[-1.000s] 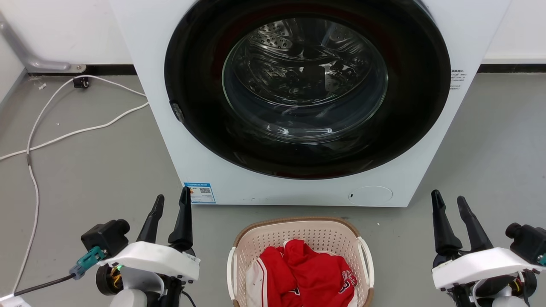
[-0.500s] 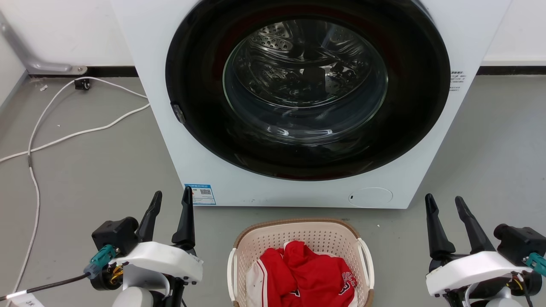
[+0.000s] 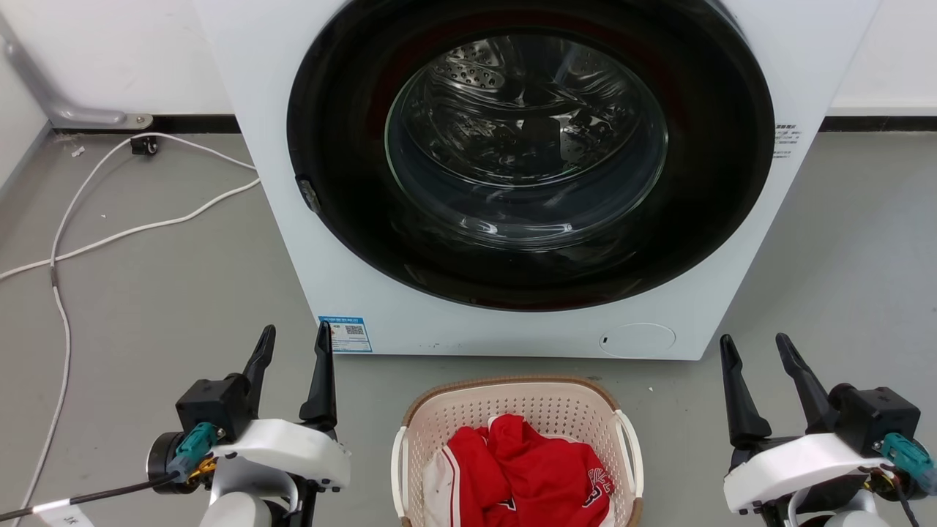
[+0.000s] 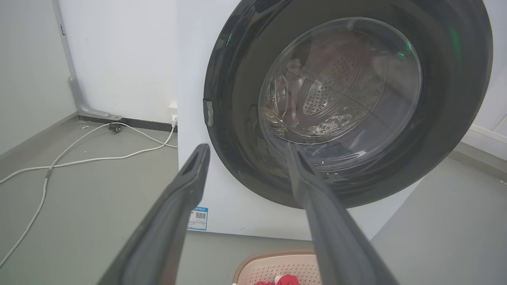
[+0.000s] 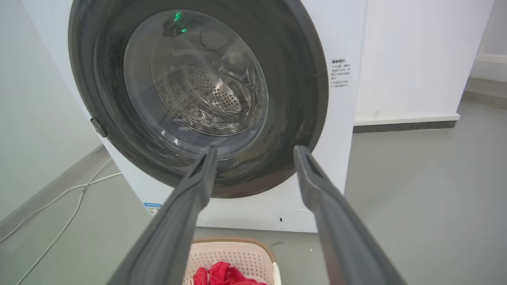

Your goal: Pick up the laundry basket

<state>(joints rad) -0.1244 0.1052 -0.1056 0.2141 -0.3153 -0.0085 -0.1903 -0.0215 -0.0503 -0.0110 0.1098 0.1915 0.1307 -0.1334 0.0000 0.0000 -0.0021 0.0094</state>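
The laundry basket (image 3: 512,410) is cream plastic with perforated walls, a brown rim and white side handles. It stands on the floor at the bottom centre of the head view, holding red and white clothes (image 3: 527,468). My left gripper (image 3: 295,335) is open to the basket's left, and my right gripper (image 3: 754,344) is open to its right; both are clear of it with nothing between the fingers. The basket's far rim (image 4: 273,257) peeks in at the bottom of the left wrist view, and the basket (image 5: 237,253) also shows low in the right wrist view.
A white front-loading washer (image 3: 512,322) with a dark round door stands right behind the basket. White cables (image 3: 110,234) trail across the grey floor at the left. A wall with a dark baseboard (image 3: 878,121) runs behind.
Both grippers have barely moved, but their wrists have turned. The head view has crept a little. The basket has stayed put.
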